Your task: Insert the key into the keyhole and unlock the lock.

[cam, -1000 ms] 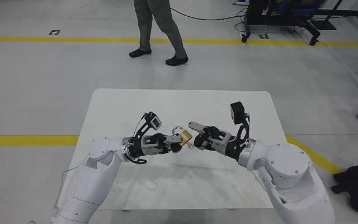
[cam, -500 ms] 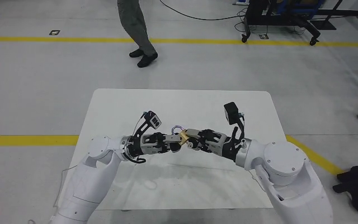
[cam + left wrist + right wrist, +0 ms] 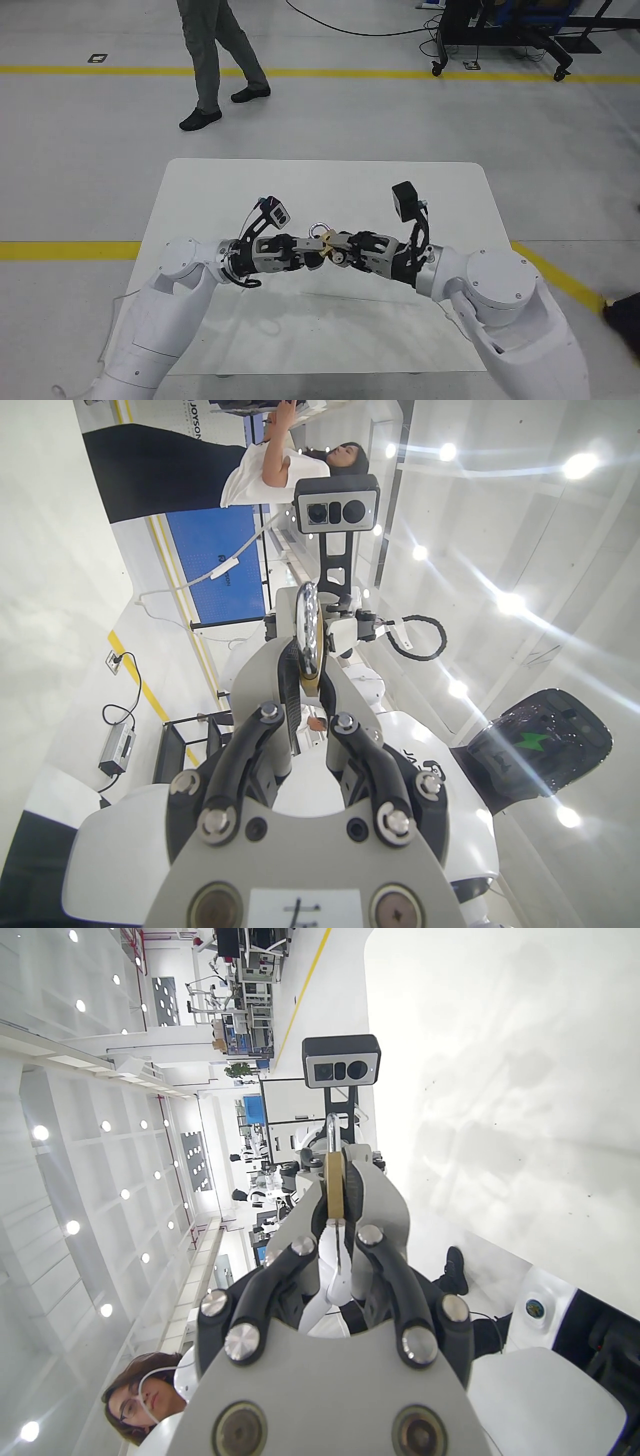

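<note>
In the top view the two grippers stand tip to tip at the centre of the frame, above the white table [image 3: 400, 190]. The left gripper [image 3: 310, 251] is clamped on the brass lock [image 3: 324, 241], and the right gripper [image 3: 342, 249] is pinched narrow on the lock's body. In the right wrist view the key's thin blade touches the lock's near end, but how deep it sits cannot be told. A small white label [image 3: 304, 910] with one printed character sits on the left gripper's base.
</note>
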